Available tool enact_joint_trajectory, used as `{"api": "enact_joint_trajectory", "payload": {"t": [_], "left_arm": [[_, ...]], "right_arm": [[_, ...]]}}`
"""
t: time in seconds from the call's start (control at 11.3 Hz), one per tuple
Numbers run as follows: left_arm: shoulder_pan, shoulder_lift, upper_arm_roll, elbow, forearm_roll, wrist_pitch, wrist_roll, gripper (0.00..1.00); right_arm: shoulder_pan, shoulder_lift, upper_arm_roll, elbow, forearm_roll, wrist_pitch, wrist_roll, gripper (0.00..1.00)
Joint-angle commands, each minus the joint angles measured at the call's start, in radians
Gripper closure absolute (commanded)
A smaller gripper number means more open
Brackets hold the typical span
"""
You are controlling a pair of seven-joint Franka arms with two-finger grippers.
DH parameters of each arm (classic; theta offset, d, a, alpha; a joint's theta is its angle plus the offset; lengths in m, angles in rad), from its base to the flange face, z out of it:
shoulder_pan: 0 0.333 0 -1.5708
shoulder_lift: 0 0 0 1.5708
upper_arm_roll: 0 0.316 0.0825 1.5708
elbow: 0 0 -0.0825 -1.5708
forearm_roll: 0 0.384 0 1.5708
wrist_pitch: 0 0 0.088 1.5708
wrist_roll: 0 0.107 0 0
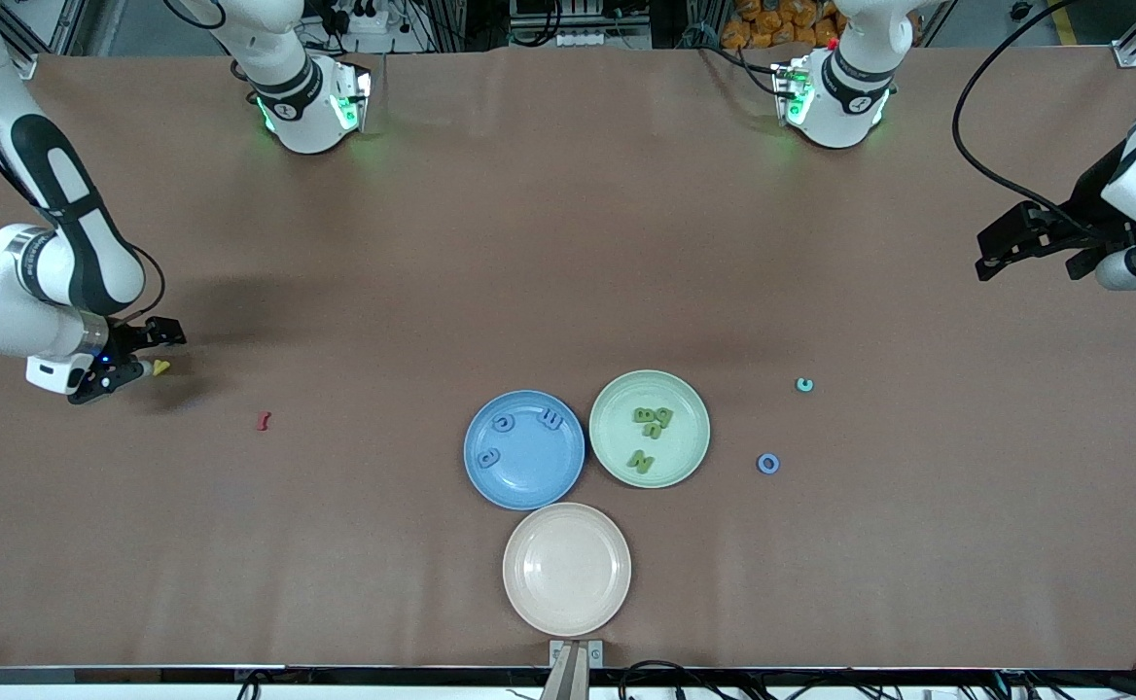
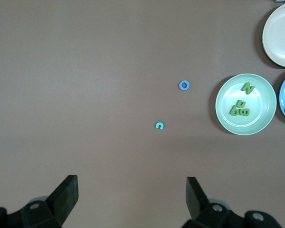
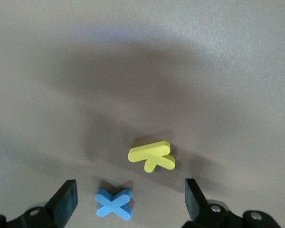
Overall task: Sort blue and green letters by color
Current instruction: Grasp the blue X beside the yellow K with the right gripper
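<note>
My right gripper (image 1: 145, 355) is open, low over the table at the right arm's end. In the right wrist view a blue X letter (image 3: 114, 204) lies between its fingers (image 3: 64, 202); the arm hides it in the front view. A blue plate (image 1: 529, 476) holds three blue letters (image 1: 503, 423). The green plate (image 1: 690, 428) beside it holds several green letters (image 1: 653, 418). A blue O letter (image 1: 768, 464) lies on the table toward the left arm's end and shows in the left wrist view (image 2: 184, 85). My left gripper (image 1: 984, 255) is open and empty, up at the left arm's end.
A yellow letter (image 3: 152, 156) lies right by the blue X and shows beside the right gripper (image 1: 160, 367). A red letter (image 1: 263, 420) lies nearer the plates. A teal C (image 1: 804, 385) lies near the O. An empty beige plate (image 1: 566, 569) sits nearest the front camera.
</note>
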Motion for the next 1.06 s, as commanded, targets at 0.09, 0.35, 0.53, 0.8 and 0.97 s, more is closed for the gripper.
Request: {"api": "enact_joint_trajectory", "payload": {"t": [0.09, 0.35, 0.53, 0.8, 0.97], "left_arm": [[0.007, 0.002, 0.001, 0.002, -0.023, -0.013, 0.020, 0.00], [0.009, 0.002, 0.001, 0.002, -0.023, -0.013, 0.023, 0.00], [0.010, 0.003, 0.001, 0.001, -0.023, -0.013, 0.025, 0.00], [0.010, 0.008, 0.001, 0.001, -0.023, -0.013, 0.025, 0.00], [0.010, 0.008, 0.001, 0.001, -0.023, -0.013, 0.025, 0.00]], "right_arm": [[-0.018, -0.115, 0.009, -0.146, -0.006, 0.068, 0.009, 0.00], [-0.030, -0.130, 0.009, -0.174, -0.004, 0.082, 0.020, 0.00], [-0.046, -0.129, 0.009, -0.218, -0.004, 0.170, 0.020, 0.00], [-0.046, -0.115, 0.009, -0.228, -0.001, 0.226, 0.030, 0.00], [-0.046, -0.115, 0.009, -0.232, -0.001, 0.228, 0.038, 0.00]]}}
